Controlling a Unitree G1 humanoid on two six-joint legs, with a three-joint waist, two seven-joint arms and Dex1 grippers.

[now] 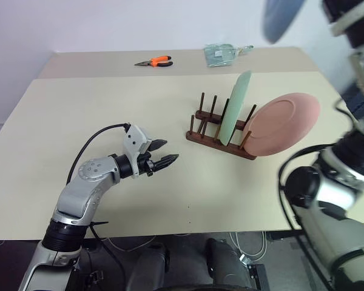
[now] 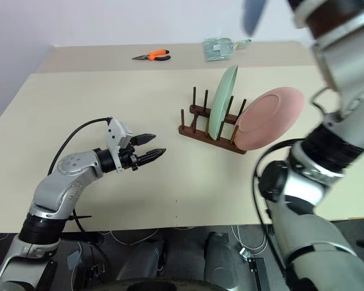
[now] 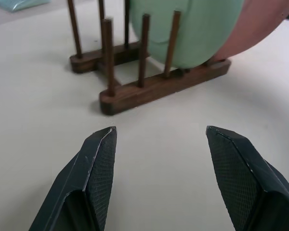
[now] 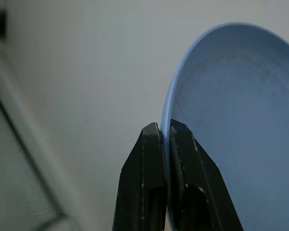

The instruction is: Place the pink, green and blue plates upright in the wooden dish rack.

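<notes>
The dark wooden dish rack (image 1: 221,138) stands on the table right of centre. The green plate (image 1: 238,106) stands upright between its pegs. At the rack's right end the pink plate (image 1: 286,124) leans tilted, its face toward me. High at the top right hangs the blue plate (image 1: 282,18); my right gripper (image 4: 164,127) is shut on its rim (image 4: 231,110). My left gripper (image 1: 167,153) is open and holds nothing. It hovers low over the table left of the rack, pointing at the rack (image 3: 159,89).
Orange-handled pliers (image 1: 155,61) and a clear plastic packet (image 1: 221,54) lie at the far side of the beige table (image 1: 109,109). A black cable (image 1: 91,142) loops over my left forearm. My right arm (image 1: 346,163) rises along the table's right edge.
</notes>
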